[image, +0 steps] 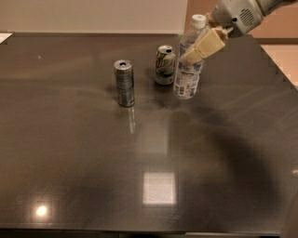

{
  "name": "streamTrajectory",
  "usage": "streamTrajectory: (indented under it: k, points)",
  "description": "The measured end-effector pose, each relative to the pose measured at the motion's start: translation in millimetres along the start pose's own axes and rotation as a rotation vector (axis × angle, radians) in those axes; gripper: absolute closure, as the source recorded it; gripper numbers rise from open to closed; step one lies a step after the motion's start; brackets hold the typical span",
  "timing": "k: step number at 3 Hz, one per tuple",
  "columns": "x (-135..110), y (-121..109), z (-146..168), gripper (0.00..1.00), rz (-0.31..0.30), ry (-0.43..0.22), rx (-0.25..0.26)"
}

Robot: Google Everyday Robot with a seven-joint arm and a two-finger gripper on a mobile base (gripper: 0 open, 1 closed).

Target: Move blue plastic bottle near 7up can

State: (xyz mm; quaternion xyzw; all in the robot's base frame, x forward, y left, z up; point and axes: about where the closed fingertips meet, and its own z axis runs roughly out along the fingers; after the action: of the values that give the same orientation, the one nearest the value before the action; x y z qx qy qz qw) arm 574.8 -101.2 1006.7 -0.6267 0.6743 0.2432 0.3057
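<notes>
blue plastic bottle (186, 82) | shoulder held by end effector (190, 54) | beside 7up can (165, 65)

The gripper (191, 52), closed about the upper part of the blue plastic bottle (187, 80) at the top right of the view, had flat, blocky fingers (207, 42) of a pale cream-tan colour, squared at the edges. Behind them sat a rounded light-grey wrist housing (237, 14) with a patch of small dark perforations on its face. A smooth grey arm segment (272, 3) ran off past the upper edge.
</notes>
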Motion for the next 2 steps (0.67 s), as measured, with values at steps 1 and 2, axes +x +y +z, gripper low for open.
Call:
streamTrajectory:
  k: [1, 2]
  points:
    - [4, -42, -6, 1.00, 0.002, -0.027, 0.069]
    - [15, -69, -5, 1.00, 0.001, -0.032, 0.115]
